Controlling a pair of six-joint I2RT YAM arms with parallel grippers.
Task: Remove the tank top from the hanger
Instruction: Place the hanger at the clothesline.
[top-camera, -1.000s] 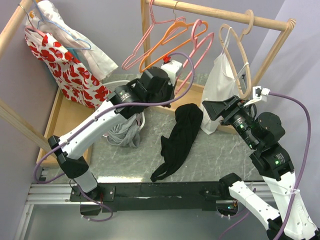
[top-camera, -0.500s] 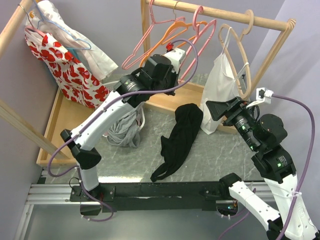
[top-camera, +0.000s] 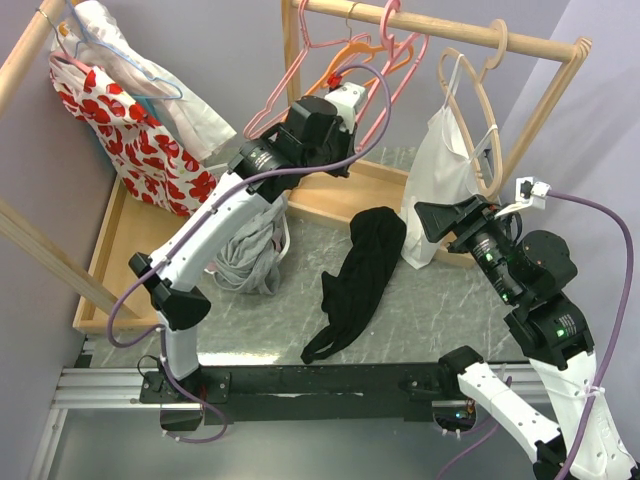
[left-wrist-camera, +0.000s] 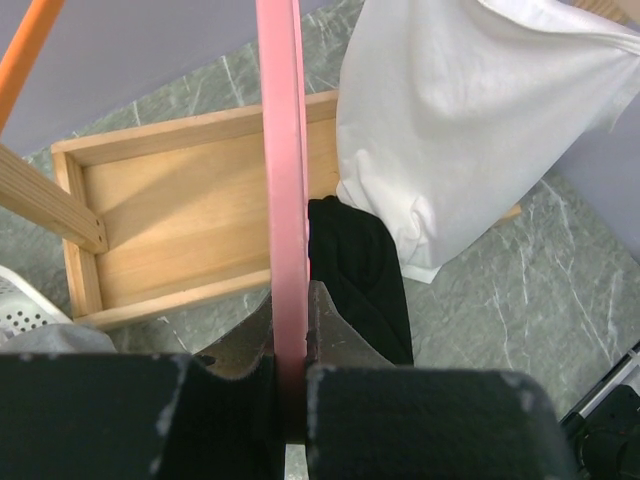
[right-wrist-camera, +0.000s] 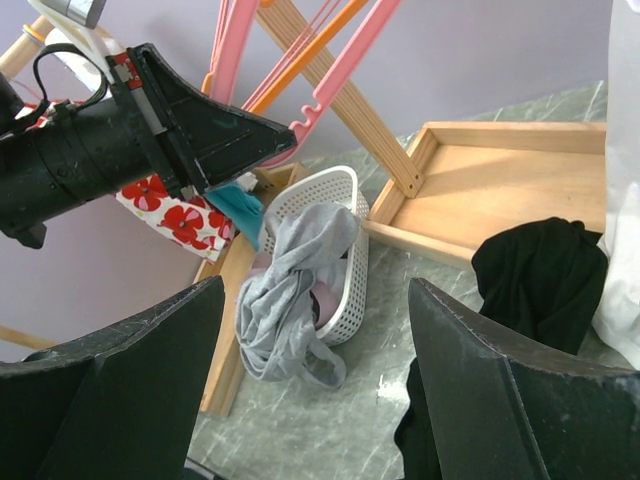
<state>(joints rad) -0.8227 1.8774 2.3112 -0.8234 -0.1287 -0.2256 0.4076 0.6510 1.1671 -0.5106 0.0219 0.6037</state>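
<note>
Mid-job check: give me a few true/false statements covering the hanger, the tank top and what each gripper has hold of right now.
1. The left gripper is shut on the pink hanger. True.
2. The black tank top hangs on that hanger. False: it lies crumpled on the table.
3. The right gripper holds the tank top. False: its jaws are open, with nothing between them.
4. The white basket holds grey clothing. True.

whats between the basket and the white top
The black tank top, heaped between the basket and white top; seen in top and right wrist views.
</note>
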